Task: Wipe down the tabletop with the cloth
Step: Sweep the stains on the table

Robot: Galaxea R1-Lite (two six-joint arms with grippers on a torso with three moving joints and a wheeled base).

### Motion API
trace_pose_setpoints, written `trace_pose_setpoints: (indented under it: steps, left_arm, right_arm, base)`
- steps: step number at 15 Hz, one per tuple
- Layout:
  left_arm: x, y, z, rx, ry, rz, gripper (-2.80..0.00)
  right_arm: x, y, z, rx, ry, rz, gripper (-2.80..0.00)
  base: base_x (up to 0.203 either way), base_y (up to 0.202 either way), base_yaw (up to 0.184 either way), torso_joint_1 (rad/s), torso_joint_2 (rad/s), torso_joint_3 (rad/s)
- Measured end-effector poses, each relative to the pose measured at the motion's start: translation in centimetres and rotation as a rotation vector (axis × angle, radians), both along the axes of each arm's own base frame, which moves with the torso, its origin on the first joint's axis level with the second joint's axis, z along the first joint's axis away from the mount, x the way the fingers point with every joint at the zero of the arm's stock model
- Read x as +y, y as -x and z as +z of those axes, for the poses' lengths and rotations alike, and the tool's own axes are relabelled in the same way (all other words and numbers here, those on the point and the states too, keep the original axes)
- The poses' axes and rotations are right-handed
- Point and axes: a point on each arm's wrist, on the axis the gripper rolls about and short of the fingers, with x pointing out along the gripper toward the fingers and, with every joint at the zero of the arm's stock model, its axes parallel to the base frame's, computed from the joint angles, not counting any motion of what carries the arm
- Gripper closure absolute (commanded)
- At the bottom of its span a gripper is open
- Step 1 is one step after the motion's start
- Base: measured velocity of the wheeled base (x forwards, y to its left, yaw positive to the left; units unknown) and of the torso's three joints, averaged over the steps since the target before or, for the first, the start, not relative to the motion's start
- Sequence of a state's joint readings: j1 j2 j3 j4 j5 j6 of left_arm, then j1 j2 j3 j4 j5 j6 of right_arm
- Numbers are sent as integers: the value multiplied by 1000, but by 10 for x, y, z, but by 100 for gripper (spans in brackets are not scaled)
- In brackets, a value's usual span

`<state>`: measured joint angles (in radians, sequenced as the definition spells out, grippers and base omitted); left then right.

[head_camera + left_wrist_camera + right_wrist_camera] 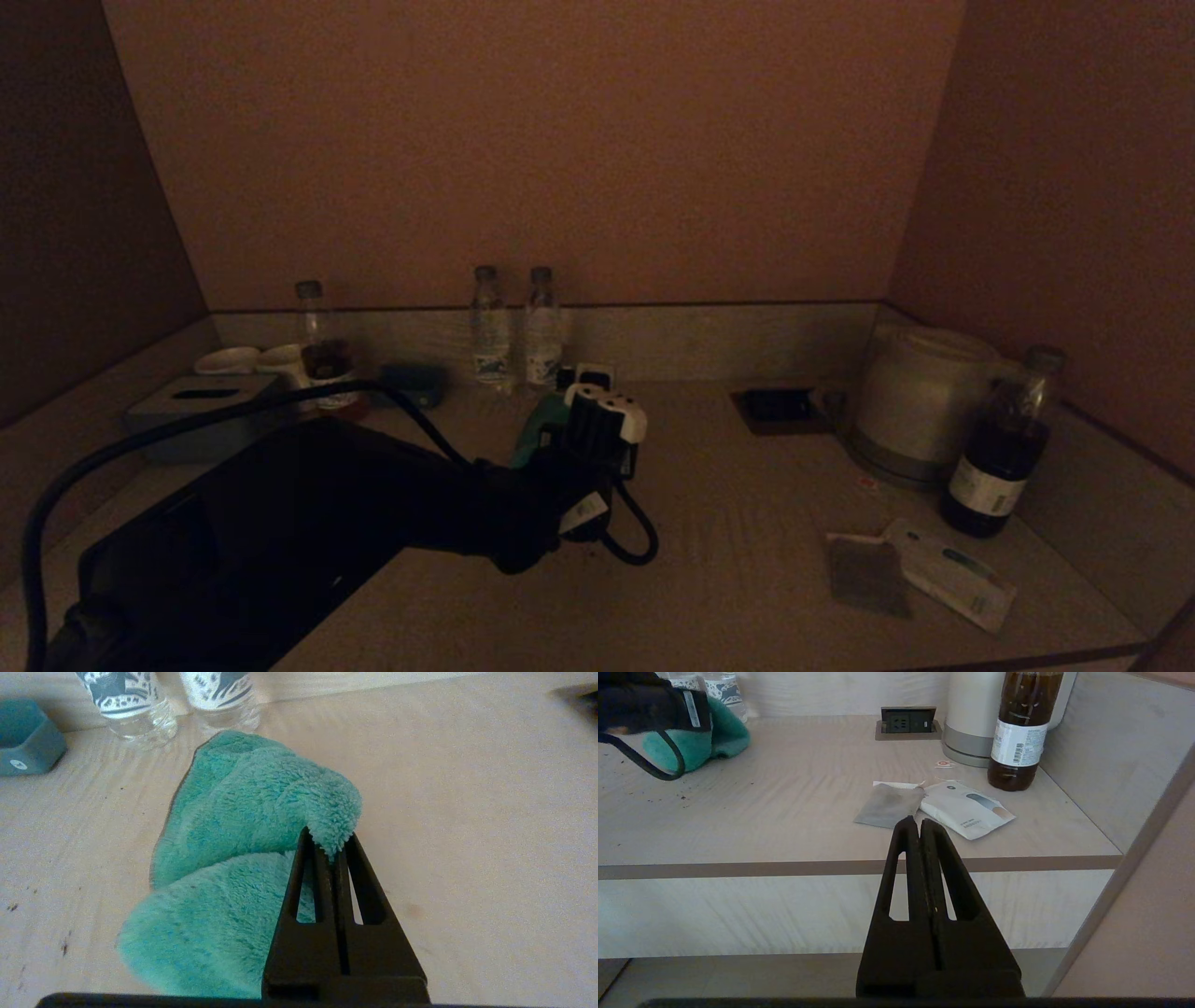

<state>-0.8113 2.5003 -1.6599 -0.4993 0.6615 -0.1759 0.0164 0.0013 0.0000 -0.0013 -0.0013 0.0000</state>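
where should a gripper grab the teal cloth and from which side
Best on a raised fold, from above, roughly where the left gripper has it: its fingers are shut on the cloth at the edge of a soft hump standing proud of the tabletop. The rest lies bunched and flat, with little to pinch. The two water bottles stand close behind, so coming from the far side looks crowded.

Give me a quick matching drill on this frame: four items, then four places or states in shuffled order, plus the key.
1. cloth
2. right gripper
3. dark bottle
4. two clear water bottles

A. beside the white kettle
B. pinched in the left gripper
C. against the back rim of the tabletop
D. shut, parked off the table's front edge

Pairs: 1-B, 2-D, 3-A, 4-C
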Motion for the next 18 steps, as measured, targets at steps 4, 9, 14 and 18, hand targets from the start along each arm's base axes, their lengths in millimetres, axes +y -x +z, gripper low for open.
trace_pose_setpoints:
  steps: [4,9,14,18]
  left_arm:
    - [-11,43,12,7,-3,-57,0]
    - [18,93,0,63,-96,-42,0]
    - [78,104,-14,89,-134,63,0]
    - [126,88,-5,101,-127,174,0]
  right_arm:
    - [0,0,0,0,0,-1,0]
    - [0,0,0,0,0,0,0]
    - [0,0,0,0,0,0,0]
    - [0,0,0,0,0,0,0]
  base:
    - [0,0,0,0,0,0]
    - [0,0,0,0,0,0]
    - [0,0,0,0,0,0]
    - [0,0,0,0,0,0]
